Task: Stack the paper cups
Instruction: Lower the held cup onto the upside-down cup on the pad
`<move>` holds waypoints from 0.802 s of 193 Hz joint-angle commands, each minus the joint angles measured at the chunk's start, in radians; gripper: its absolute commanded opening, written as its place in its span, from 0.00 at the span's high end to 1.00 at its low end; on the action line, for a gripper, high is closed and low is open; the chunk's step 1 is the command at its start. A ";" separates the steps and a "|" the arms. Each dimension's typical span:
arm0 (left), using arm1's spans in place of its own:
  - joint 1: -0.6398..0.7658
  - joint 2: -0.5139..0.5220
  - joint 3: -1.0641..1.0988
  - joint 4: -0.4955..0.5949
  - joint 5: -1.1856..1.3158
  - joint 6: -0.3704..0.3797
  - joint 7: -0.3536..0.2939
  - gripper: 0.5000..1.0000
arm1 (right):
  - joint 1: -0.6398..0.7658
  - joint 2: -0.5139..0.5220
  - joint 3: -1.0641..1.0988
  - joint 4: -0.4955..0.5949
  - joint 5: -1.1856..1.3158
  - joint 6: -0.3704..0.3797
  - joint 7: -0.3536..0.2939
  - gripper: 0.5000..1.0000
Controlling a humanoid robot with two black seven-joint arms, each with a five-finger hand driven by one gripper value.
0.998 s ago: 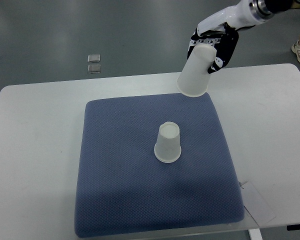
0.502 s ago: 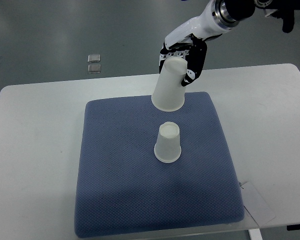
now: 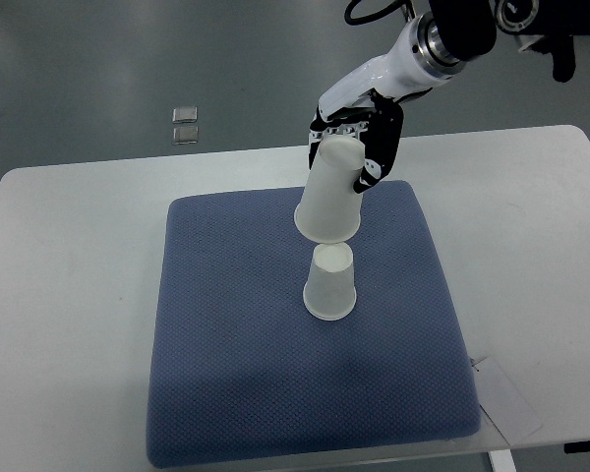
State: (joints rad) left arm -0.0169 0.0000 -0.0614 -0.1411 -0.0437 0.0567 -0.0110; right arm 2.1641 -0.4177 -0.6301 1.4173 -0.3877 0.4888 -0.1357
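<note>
White, upside-down paper cup [image 3: 331, 200], clasped near its base by the right hand [image 3: 359, 138], hangs tilted with its open mouth just above the second inverted white paper cup [image 3: 330, 281] on the blue quilted mat [image 3: 226, 324].

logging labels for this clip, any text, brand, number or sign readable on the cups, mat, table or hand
None can be read.
The held cup and the standing cup are plain white.
The blue mat and the table show no print.
The right hand shows no legible marking.
</note>
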 commanded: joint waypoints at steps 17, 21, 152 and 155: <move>0.000 0.000 0.000 0.000 0.001 0.000 0.000 0.00 | -0.015 0.005 0.000 0.009 0.004 -0.019 0.001 0.64; 0.000 0.000 0.000 0.000 0.001 0.000 0.000 0.00 | -0.020 0.005 0.000 0.009 0.004 -0.021 0.001 0.64; 0.000 0.000 0.000 0.000 0.001 0.000 0.000 0.00 | -0.090 0.023 -0.011 0.020 -0.002 -0.067 0.001 0.64; 0.000 0.000 0.000 0.000 0.001 0.000 0.000 0.00 | -0.092 0.023 -0.011 0.020 0.000 -0.067 0.001 0.64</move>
State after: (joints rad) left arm -0.0169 0.0000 -0.0614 -0.1411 -0.0437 0.0568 -0.0109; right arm 2.0831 -0.3966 -0.6385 1.4380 -0.3855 0.4260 -0.1350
